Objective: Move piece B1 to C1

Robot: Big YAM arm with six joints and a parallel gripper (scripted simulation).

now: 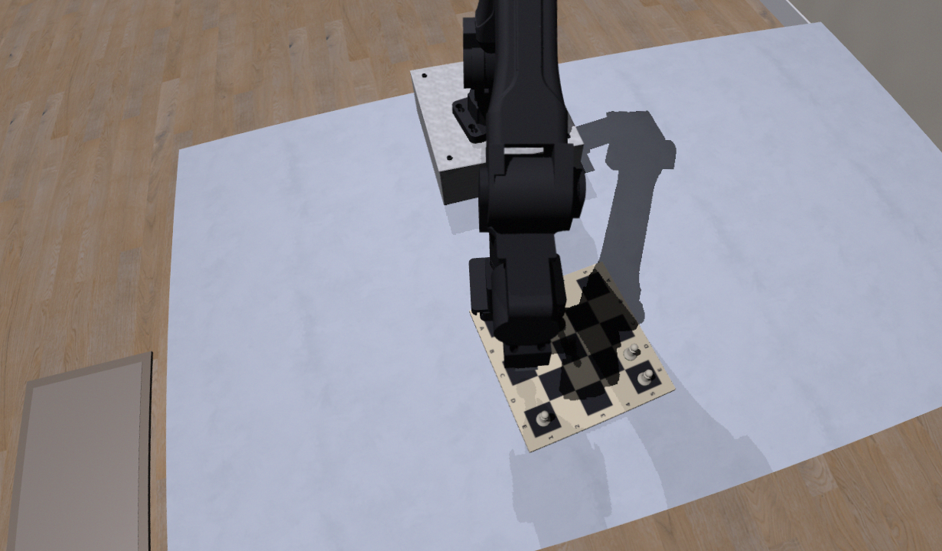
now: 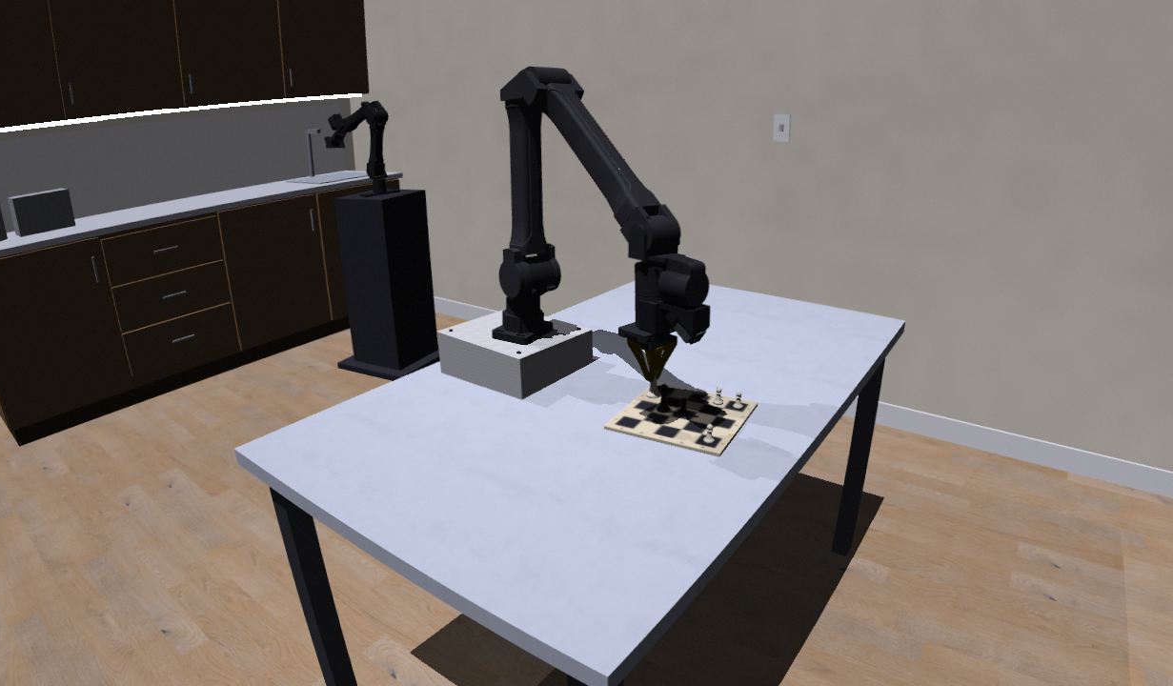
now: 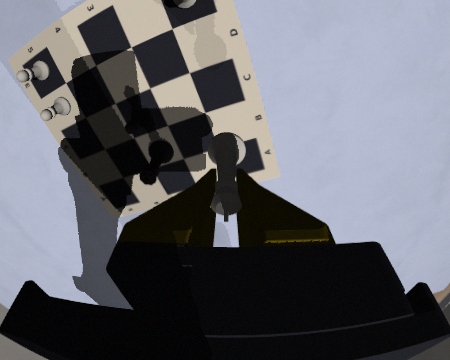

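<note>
Gripper point(image 3: 225, 196) nearly shut, clamped on white piece point(image 3: 225, 152), held clear above board point(image 3: 235, 34) near B1. C1 lies toward 12 o'clock in wrist view. Piece to be kept vertical, lowered centred on C1.

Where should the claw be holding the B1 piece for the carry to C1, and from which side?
High on its slim upper part, from straight above. The piece stands upright with its wider base downward, and the claw is shut on it that way, one finger on each side. The narrow top fits between the fingers; coming in from the side would probably risk scraping the board.
</note>
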